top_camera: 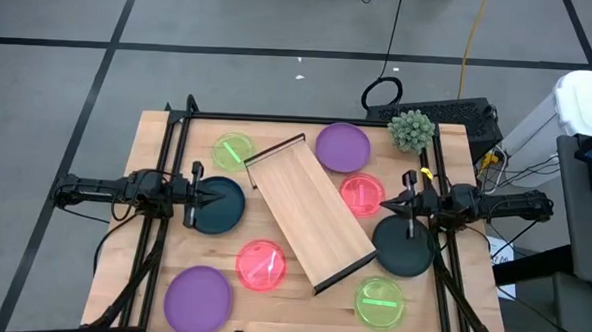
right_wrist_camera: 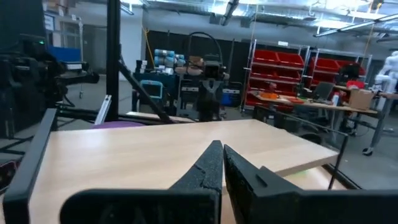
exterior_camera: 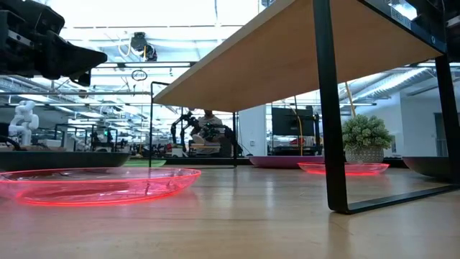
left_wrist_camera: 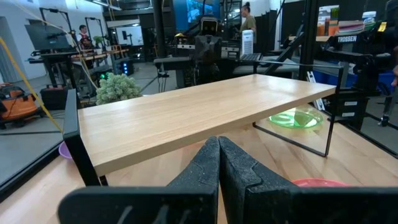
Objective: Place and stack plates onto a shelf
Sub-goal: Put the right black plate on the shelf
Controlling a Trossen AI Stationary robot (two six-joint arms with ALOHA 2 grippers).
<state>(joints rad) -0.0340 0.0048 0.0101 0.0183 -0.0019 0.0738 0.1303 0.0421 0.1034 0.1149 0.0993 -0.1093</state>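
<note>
We see the left claw point(top_camera: 197, 194) clenched, fingers pressed together, empty above a large dark teal-black plate point(top_camera: 222, 208) near the wooden table's point(top_camera: 152, 250) left edge. The right claw point(top_camera: 406, 203) is likewise clenched and empty, beside a small translucent pink-red plate point(top_camera: 362, 194) and above another dark plate point(top_camera: 405, 248) by the right edge. The long light-wood shelf point(top_camera: 309, 215) lies diagonally mid-table, bare; purple plates point(top_camera: 342, 147) and neon green plates point(top_camera: 234, 150) lie scattered around it. A workshop stretches beyond.
</note>
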